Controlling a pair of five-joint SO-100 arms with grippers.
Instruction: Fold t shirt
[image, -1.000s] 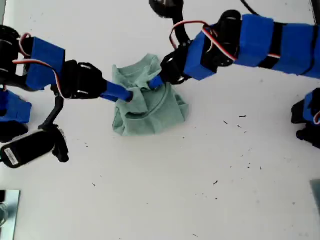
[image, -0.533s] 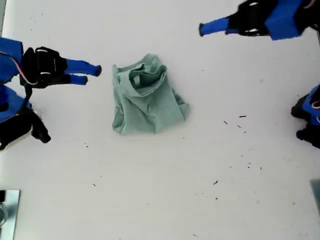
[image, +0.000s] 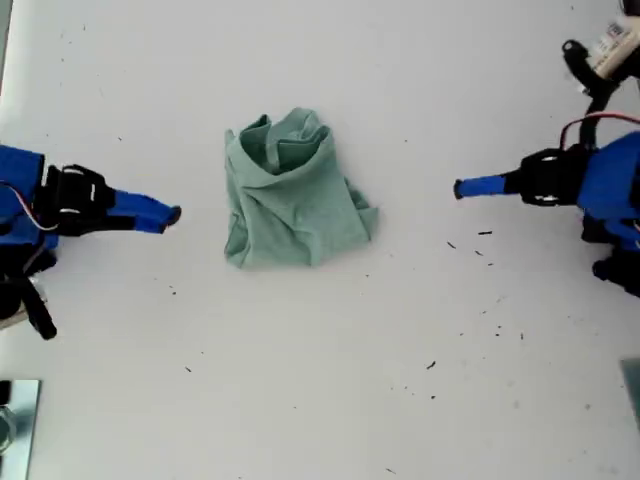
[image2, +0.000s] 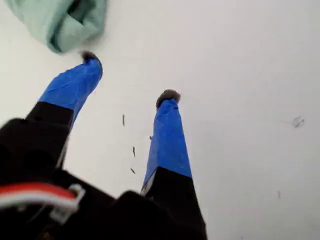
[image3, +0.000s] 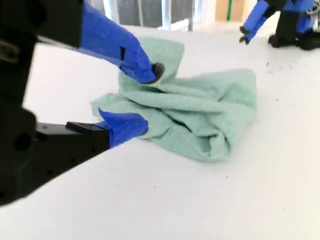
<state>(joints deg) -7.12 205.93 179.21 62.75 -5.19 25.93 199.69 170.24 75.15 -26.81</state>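
While the t shirt (image: 292, 195) is lying crumpled in a loose heap on the white table (image: 330, 380), neither arm is touching it. My second gripper (image3: 140, 100) is hovering just beside the cloth on the exterior view's left, its blue-taped jaws standing apart with nothing between them. My first gripper (image2: 127, 82) is sitting well apart from the shirt on the exterior view's right, its two taped fingers (image2: 167, 135) spread wide over bare table and holding nothing. Small dark specks (image: 485, 240) are dotting the table near that gripper.
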